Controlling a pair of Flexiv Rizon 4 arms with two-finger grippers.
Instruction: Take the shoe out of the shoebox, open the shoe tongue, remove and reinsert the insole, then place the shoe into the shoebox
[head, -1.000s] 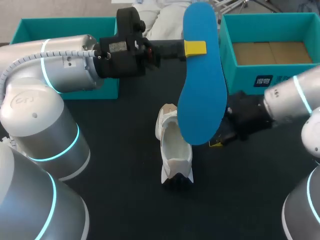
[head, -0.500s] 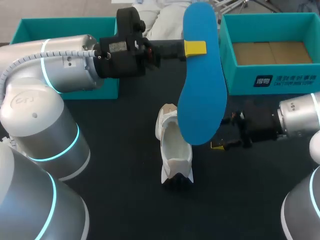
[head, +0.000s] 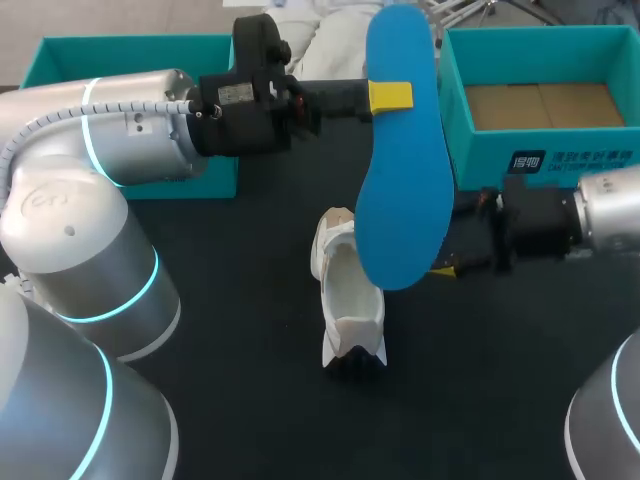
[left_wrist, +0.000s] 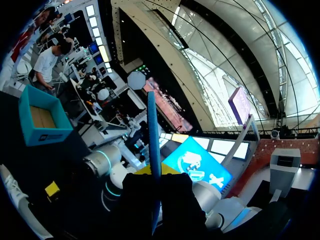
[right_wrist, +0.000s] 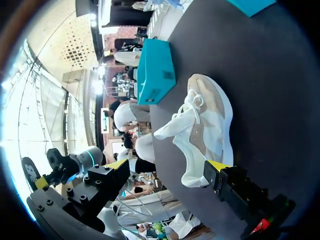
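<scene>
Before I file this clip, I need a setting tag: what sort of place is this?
Probably a robot test bench for shoe handling: a dark table with a white shoe, an open teal shoebox, and my left hand holding a blue insole up.

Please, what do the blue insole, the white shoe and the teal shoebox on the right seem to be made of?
The insole looks like foam: thin, even and matte, with no shine. The shoe seems to be smooth synthetic or leather panels with cloth laces; I cannot tell which. The shoebox looks like cardboard, printed teal outside and bare brown on its floor.
</scene>
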